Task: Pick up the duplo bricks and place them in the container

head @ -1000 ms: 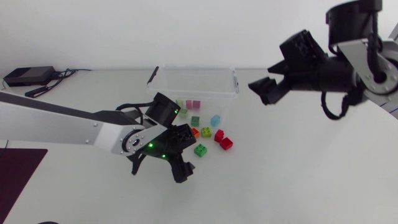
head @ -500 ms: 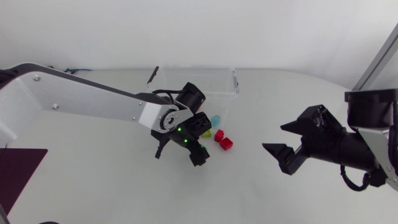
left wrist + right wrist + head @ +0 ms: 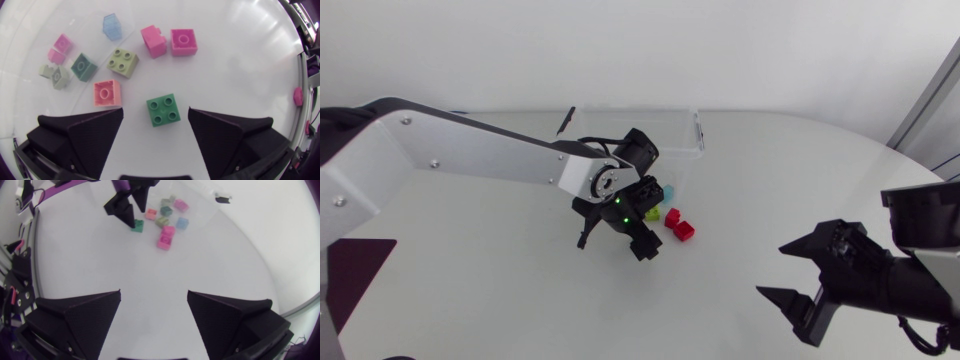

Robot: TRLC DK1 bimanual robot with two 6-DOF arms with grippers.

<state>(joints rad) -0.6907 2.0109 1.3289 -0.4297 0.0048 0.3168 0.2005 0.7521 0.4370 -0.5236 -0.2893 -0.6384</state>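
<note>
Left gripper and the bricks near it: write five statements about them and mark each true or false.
1. The left gripper is open. True.
2. It grips the green brick. False: the brick lies between the open fingers, and neither finger touches it.
3. The right gripper holds a red brick. False: it is open and empty, far from the bricks.
4. Two red bricks lie next to each other. True.
5. The orange brick sits on top of the green brick. False: the two lie apart.
</note>
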